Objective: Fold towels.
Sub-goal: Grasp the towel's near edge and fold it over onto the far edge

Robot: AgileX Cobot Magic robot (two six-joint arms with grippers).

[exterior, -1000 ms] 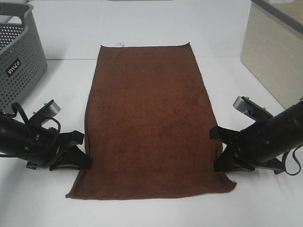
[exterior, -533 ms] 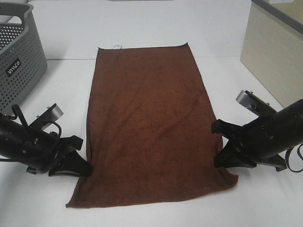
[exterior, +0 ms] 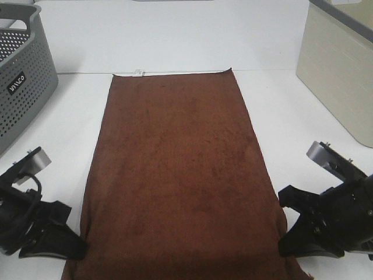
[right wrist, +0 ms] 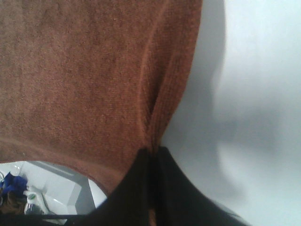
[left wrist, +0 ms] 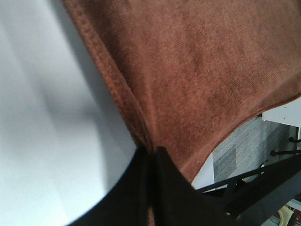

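Note:
The dark reddish-brown towel (exterior: 178,175) lies flat and lengthwise on the white table, its small white tag (exterior: 137,73) at the far short edge. Its near end runs past the bottom of my view. My left gripper (exterior: 80,246) is shut on the towel's left long edge near the front corner; the left wrist view shows the hem (left wrist: 129,113) pinched between the jaws (left wrist: 150,155). My right gripper (exterior: 284,240) is shut on the right long edge near the front; the right wrist view shows the hem (right wrist: 164,94) bunched into the jaws (right wrist: 151,153).
A grey perforated basket (exterior: 20,70) stands at the far left of the table. A beige box (exterior: 341,64) stands at the far right. White table (exterior: 175,35) stretches beyond the towel's far edge.
Both grippers have pulled back toward the table's front edge, dragging the towel with them. Its far edge and tag slid nearer, and its near end now runs past the bottom of my view.

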